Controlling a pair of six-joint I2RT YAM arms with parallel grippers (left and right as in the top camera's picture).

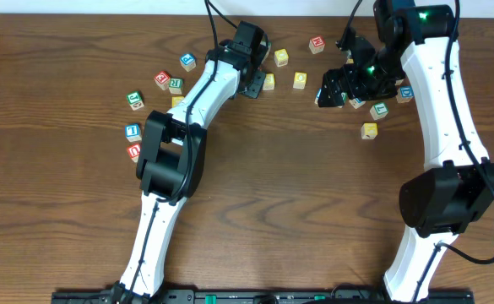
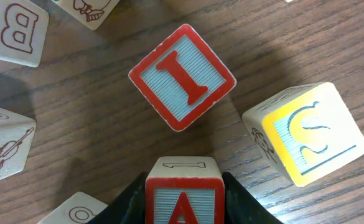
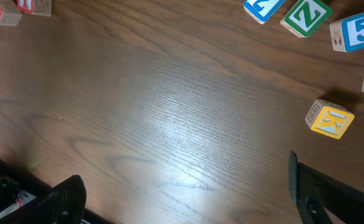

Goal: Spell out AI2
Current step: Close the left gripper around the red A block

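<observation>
Room was tight around the left hand (image 2: 185, 186), which was closed on the red-framed "A" block (image 2: 184, 204), gripped between both fingers at the bottom of the left wrist view. Just ahead of it the red-framed "I" block (image 2: 183, 78) was seen lying on the table (image 2: 94, 106), turned to a diamond so that one corner pointed towards the "A". Only a narrow strip of bare wood was seen between the two. The right flank was crowded by a yellow-faced "S" block (image 2: 312, 134), set askew and near the "I" block without touching it. On the left a violin block (image 2: 4, 146) and a "B" block (image 2: 17, 31) were set further off, with open wood between them and the "I".

Far more space was found under the right hand (image 3: 183, 171), whose fingers (image 3: 63, 199) were spread wide with nothing between them, over a broad bare stretch of table. Its clutter was gathered at the far right: a yellow-faced block (image 3: 330, 119), a blue-framed "5" block (image 3: 356, 31) and a green-framed "Z" block (image 3: 306, 15). A blue-framed block (image 3: 262, 7) was cut by the top edge, and whether it was the "2" could not be told.
</observation>
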